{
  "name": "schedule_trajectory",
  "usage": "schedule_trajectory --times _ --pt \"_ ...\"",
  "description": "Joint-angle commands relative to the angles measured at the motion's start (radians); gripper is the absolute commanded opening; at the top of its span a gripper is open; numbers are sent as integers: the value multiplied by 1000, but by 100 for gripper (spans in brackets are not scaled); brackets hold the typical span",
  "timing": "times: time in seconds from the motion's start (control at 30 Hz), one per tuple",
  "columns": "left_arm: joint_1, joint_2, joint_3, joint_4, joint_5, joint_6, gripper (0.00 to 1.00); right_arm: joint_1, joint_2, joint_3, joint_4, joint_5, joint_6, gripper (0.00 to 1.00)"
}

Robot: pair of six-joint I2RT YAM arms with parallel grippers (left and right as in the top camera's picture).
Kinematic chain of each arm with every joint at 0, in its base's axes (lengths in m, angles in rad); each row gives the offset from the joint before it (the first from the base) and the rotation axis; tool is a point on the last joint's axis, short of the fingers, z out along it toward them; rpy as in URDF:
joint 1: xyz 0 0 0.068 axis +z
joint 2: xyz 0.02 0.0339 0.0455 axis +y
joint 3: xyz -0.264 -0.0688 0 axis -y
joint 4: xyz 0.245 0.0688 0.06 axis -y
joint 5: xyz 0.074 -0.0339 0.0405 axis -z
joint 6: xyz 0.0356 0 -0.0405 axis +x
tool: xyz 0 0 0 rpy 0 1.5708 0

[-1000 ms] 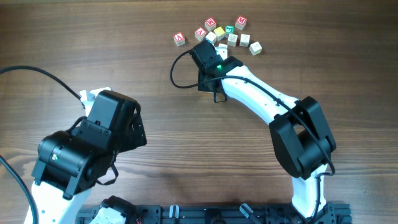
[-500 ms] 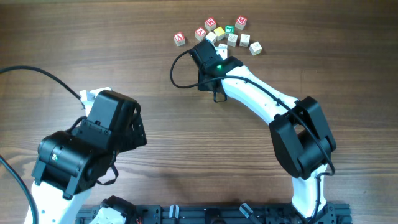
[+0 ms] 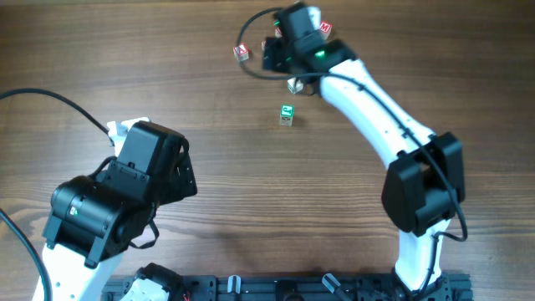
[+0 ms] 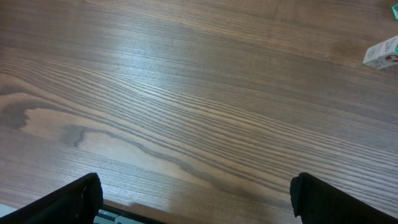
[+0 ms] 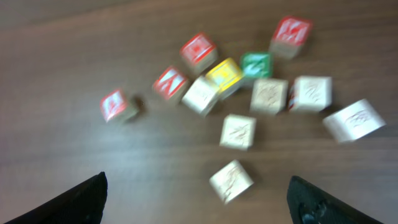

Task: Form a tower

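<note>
While the right gripper (image 5: 199,200) hangs wide and empty over the loose cubes (image 5: 238,132), the tower (image 3: 287,115) stands alone mid-table; 1 second ago that arm covered it. Left gripper (image 4: 200,202) gapes, empty too.

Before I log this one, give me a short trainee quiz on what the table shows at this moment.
1. True or false: the right pincer grips a cube.
2. Where does the lone green-topped block stand? A) apart from the cube pile, on bare wood on the robot's side of it; B) stacked on a red cube; C) in the middle of the pile.
3. Fill in: the ____ arm stretches out over the pile.
Key: 1 false, its fingers stand wide apart with nothing between them; 2 A; 3 right.
</note>
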Motion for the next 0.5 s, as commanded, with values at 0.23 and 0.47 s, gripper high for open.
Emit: schedule_trajectory --times 0.23,0.47 --pt "3 -5 0 2 -8 5 100 -79 189 10 165 -92 17 89" --pt "3 -5 0 2 -8 4 100 -80 261 10 195 -85 18 80"
